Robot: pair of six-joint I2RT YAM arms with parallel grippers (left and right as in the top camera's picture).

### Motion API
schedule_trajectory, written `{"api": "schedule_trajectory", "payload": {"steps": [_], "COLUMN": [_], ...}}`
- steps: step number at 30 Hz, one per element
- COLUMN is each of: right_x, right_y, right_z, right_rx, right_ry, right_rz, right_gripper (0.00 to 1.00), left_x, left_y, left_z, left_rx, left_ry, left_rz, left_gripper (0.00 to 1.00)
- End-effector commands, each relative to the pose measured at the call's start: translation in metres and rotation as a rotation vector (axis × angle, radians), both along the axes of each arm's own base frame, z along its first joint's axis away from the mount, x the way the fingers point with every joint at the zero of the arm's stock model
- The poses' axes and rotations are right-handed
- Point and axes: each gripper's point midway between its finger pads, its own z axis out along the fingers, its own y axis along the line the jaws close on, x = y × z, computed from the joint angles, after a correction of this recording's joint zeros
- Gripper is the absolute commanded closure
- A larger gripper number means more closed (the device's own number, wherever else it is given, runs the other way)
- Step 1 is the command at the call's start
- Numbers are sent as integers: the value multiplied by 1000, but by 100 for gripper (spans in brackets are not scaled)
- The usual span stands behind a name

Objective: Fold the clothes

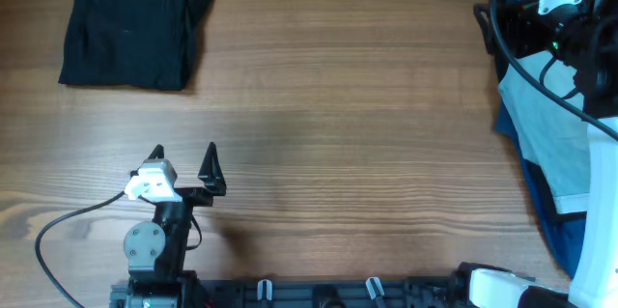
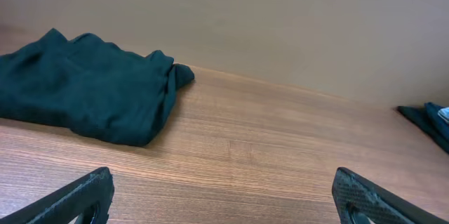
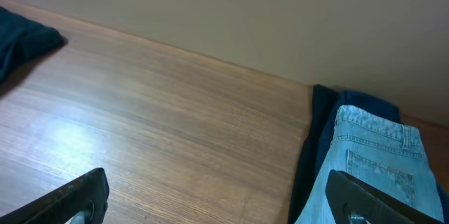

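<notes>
A folded dark green-black garment (image 1: 130,33) lies at the table's far left; it also shows in the left wrist view (image 2: 84,94) and at the left edge of the right wrist view (image 3: 21,38). A pile of clothes lies at the right edge: light blue jeans (image 1: 550,134) (image 3: 379,154) on top of a dark blue garment (image 1: 541,202) (image 3: 319,133). My left gripper (image 1: 184,150) (image 2: 224,203) is open and empty above bare wood near the front. My right gripper (image 1: 591,67) (image 3: 224,199) is open and empty, one finger over the jeans.
The wooden table (image 1: 367,105) stretches between the folded garment and the pile. Black cables (image 1: 512,38) hang from the right arm over the pile. The arm bases stand along the front edge (image 1: 319,294).
</notes>
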Motion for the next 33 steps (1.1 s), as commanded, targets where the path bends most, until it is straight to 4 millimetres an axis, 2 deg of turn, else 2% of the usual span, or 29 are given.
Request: {"api": "schedule_trajectory", "payload": {"steps": [1, 2, 4, 7, 10, 13, 17, 21, 26, 28, 33], "right_x": [0, -3, -16, -32, -57, -94, -134, -152, -153, -152, -151], "right_y": [-4, -5, 15, 34, 28, 27, 30, 28, 24, 24, 23], "right_z": [0, 4, 25, 46, 41, 4, -64, -113, -167, -184, -181], "right_rx": [-30, -37, -12, -32, 113, 210, 254, 250, 242, 256, 266], "right_ry": [-4, -15, -92, -304, -456, -530, -527, -547, -520, -502, -520], "right_rz": [-7, -15, 63, 49, -104, -137, -134, -147, -173, -180, -187], "right_gripper": [0, 0, 0, 0, 0, 0, 0, 0, 0, 0, 0], "left_x": [0, 0, 0, 0, 0, 0, 0, 0, 0, 0, 0], "left_y": [3, 3, 3, 3, 3, 3, 3, 3, 3, 3, 3], "left_z": [-1, -1, -1, -1, -1, -1, -1, -1, -1, -1, -1], "left_rx": [-1, -1, -1, -1, -1, -1, -1, -1, -1, -1, -1], "left_ry": [-1, -1, -1, -1, -1, -1, -1, -1, -1, -1, -1], "left_rz": [14, 14, 14, 14, 14, 14, 14, 14, 14, 14, 14], "left_gripper": [0, 0, 0, 0, 0, 0, 0, 0, 0, 0, 0]}}
